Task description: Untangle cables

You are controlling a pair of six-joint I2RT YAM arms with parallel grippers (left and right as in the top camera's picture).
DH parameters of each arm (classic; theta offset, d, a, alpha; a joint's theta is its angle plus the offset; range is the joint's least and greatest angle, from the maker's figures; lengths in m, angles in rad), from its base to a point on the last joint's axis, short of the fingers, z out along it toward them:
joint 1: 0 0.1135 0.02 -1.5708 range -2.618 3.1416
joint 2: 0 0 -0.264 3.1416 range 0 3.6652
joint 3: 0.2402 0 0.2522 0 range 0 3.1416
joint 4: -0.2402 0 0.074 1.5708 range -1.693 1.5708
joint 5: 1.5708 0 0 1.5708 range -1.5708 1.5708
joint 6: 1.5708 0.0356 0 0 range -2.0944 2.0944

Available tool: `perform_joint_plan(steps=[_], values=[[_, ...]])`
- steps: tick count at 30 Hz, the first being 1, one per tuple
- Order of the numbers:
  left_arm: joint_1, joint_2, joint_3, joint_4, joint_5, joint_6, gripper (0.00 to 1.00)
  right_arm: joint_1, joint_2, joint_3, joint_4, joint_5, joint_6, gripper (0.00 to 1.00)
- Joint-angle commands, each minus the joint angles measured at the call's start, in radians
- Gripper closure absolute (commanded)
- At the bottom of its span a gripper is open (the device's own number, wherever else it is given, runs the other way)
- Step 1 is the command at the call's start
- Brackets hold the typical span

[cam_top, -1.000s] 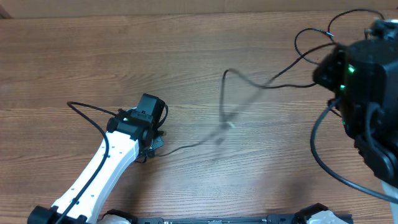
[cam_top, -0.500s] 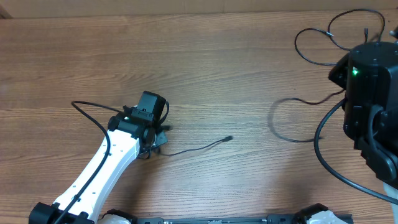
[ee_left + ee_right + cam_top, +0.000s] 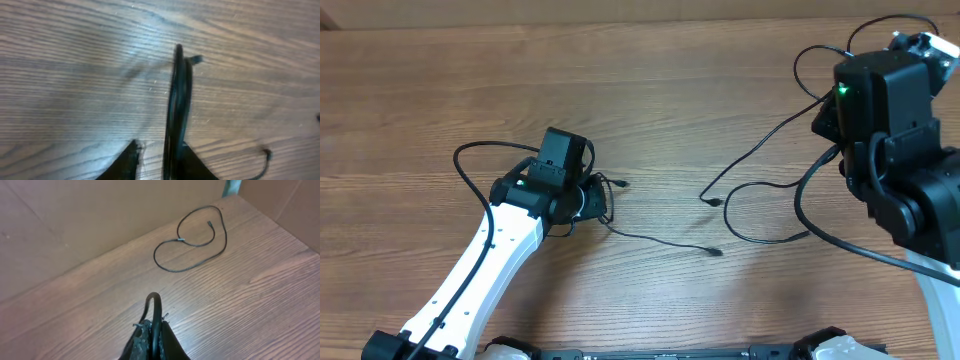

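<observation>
One thin black cable [image 3: 660, 241] trails on the wood from my left gripper [image 3: 590, 197] toward the middle, and its short plug end [image 3: 619, 184] sticks out beside the fingers. In the left wrist view this cable [image 3: 177, 100] runs between the fingers of the left gripper [image 3: 157, 147] and lies against the right one. A gap shows on the left side, so the jaws stand open. My right gripper [image 3: 154, 325] is shut on a second cable [image 3: 154, 302], which hangs down to the table [image 3: 760, 150]. A third cable [image 3: 192, 242] lies looped at the far right.
The thick black cord [image 3: 470, 170] of the left arm arches to its left. The right arm's bulky body [image 3: 890, 130] fills the right side, with its own thick cord [image 3: 820, 235] curving below. The table's far edge [image 3: 620, 22] meets a cardboard wall.
The left gripper has opened and shifted slightly up and right. The cable stretched between the arms has come apart into two. The right arm has turned slightly, and its cable has swung toward the middle.
</observation>
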Motion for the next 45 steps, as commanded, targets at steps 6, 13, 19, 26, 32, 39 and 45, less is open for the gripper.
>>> perform_joint_plan(steps=[6,13,19,26,32,39,45], values=[[0.003,-0.008,0.022,-0.042,-0.032,0.014,0.22,-0.003,-0.004,0.025,0.009,-0.087,-0.001,0.96],[0.032,-0.01,0.027,-0.062,0.0,0.019,0.0,-0.003,-0.004,0.025,-0.01,-0.133,-0.001,0.96],[0.071,-0.021,0.076,-0.061,0.148,0.074,0.0,-0.003,-0.004,0.025,-0.023,-0.139,-0.001,0.96],[0.102,-0.021,0.105,-0.073,0.249,0.118,0.01,-0.003,-0.004,0.025,-0.038,-0.162,-0.002,0.96],[0.101,-0.021,0.105,-0.076,0.437,0.34,0.04,-0.003,-0.004,0.018,-0.037,-0.183,-0.001,0.96],[0.102,-0.02,0.104,-0.131,0.284,0.266,0.0,-0.003,0.02,0.012,-0.035,-0.078,0.003,0.96],[0.102,-0.02,0.104,-0.206,0.223,0.265,0.0,-0.047,0.077,0.012,-0.023,0.136,0.002,0.96]])
